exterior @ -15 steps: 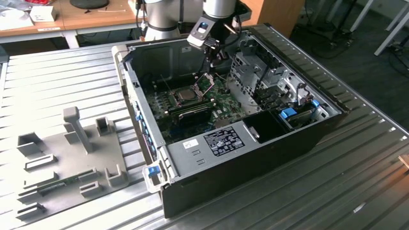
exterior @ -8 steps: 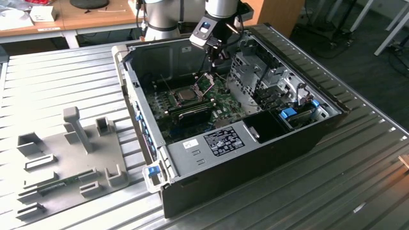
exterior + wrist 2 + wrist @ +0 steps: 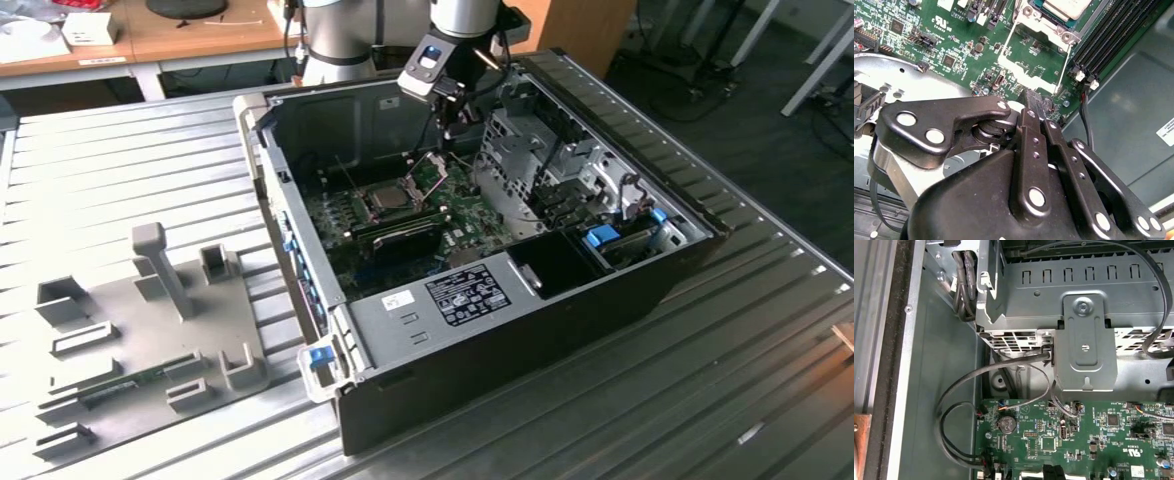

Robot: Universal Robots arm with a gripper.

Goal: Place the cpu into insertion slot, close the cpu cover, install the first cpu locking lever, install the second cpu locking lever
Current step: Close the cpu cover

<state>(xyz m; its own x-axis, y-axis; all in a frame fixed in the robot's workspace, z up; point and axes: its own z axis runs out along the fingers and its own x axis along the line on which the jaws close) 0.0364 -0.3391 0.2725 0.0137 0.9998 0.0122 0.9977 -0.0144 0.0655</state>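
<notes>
**While the chip (image 3: 391, 197) rests in its socket (image 3: 1054, 27), the cover (image 3: 430, 170) stands open**

The gripper (image 3: 1030, 97), clenched on nothing I can make out, hovers at the cover's raised free edge; the chip lies beyond its hinge.

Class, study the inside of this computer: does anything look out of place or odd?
The cpu cover stands tilted up at the edge of the insertion slot, leaving the cpu bare. Nothing looks damaged.
</notes>
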